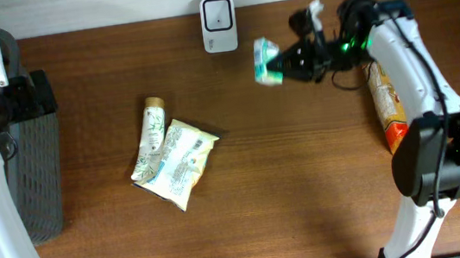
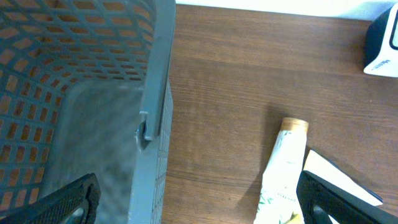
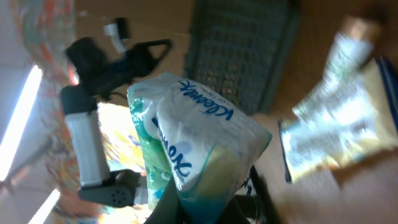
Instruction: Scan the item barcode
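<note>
Just right of the scanner point(image 1: 218, 13), the right gripper point(image 1: 281, 62) clamps a tissue pack point(image 1: 266, 60); far left of it, the left gripper point(image 2: 199, 202) gapes wide by the basket point(image 2: 155, 74).

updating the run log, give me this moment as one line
right gripper: shut on tissue pack, near scanner | left gripper: open, above basket rim | on table: tube, pouch

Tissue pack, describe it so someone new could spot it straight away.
Find the white scanner at the back edge of the table. Just to its right, the right tool holds the tissue pack above the wood. It is the only white-and-teal soft pack and the only item held; the tube and pouch lie flat.
</note>
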Controlling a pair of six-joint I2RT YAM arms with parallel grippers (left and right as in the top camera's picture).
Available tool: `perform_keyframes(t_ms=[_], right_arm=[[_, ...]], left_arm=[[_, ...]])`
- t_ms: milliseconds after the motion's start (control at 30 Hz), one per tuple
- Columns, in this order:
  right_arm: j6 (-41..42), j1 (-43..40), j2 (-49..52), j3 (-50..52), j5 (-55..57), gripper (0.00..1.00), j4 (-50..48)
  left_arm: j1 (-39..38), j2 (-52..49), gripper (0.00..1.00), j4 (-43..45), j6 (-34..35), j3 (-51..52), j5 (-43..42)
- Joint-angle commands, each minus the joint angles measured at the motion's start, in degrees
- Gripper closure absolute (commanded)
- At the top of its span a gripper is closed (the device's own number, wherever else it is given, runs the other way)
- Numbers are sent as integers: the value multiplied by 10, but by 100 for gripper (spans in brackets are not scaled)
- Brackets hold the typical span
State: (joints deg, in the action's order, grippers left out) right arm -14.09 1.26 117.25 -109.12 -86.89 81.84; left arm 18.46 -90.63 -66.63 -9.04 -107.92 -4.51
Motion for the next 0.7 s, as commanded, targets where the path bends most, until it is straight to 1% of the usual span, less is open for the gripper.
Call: perform_keyframes(t_ms=[0,100,133,167,200,233,267,300,367,400,467,500,533,567,600,633,667], right_arm=[[-2,-2,-36,-91,-21,96,24],[-5,-2,-50,-112,-19,96,23],[-4,-2,-50,-112,6,96,23],[-3,3,-50,-112,71,96,21],[38,14,-50,-112,162,96,3],[74,28,-50,-112,224,96,-18],[140,59,-50,-117,354,96,-61],[198,113,-49,-139,542,96,-106],[210,167,-31,-187,724,96,-125],[204,202,-5,-222,853,96,-139],[167,235,28,-233,991,96,-206],[115,246,52,-233,1049,96,-269],[63,248,81,-233,1073,96,-330],[39,249,101,-233,1091,96,-370],[-6,249,134,-233,1111,96,-438],[-67,249,170,-233,1114,96,-518],[-163,250,209,-233,1116,96,-613]], left_arm=[[2,4,1,-1,-7,-7,-6],[2,4,1,-1,-7,-7,-6],[2,4,1,-1,-7,-7,-6],[2,4,1,-1,-7,-7,-6],[2,4,1,-1,-7,-7,-6],[2,4,1,-1,-7,-7,-6],[2,4,1,-1,-7,-7,-6],[2,4,1,-1,-7,-7,-6],[2,4,1,-1,-7,-7,-6],[2,4,1,-1,-7,-7,-6],[2,4,1,-1,-7,-7,-6],[2,4,1,-1,-7,-7,-6],[2,4,1,-1,-7,-7,-6],[2,4,1,-1,-7,-7,-6],[2,4,1,-1,-7,-7,-6],[2,4,1,-1,-7,-7,-6],[2,4,1,-1,-7,-7,-6]])
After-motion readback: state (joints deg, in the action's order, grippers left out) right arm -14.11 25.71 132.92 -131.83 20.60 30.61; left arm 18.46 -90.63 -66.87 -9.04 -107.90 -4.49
